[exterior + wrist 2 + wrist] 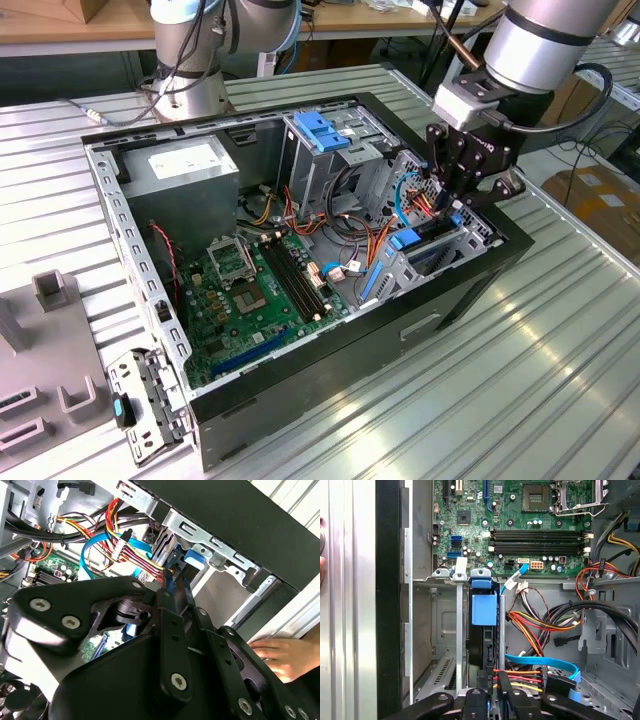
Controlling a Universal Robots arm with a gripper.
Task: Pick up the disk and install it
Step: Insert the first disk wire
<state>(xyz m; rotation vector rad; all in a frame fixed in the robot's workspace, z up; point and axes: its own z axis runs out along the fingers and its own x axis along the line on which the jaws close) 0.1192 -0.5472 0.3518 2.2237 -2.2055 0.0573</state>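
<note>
The disk (418, 236) stands on edge in the drive cage (470, 235) at the corner of the open computer case on the exterior view's right. Its blue end tab (484, 609) faces the motherboard, and its dark body (481, 647) runs back between the cage's metal walls. My gripper (455, 208) reaches down into the cage at the disk's far end. In both wrist views its black fingers (175, 592) sit close together on the disk's thin blue-railed edge (172, 572), but it is not yet shut on the disk.
Orange, yellow and blue cables (535, 625) crowd the space beside the cage. The motherboard (250, 290), a grey power supply (185, 170) and a blue-latched upper bay (322, 130) are also inside the case. A person's hand (280, 655) rests outside the case wall. Grey fixtures (40, 360) lie at the exterior view's left.
</note>
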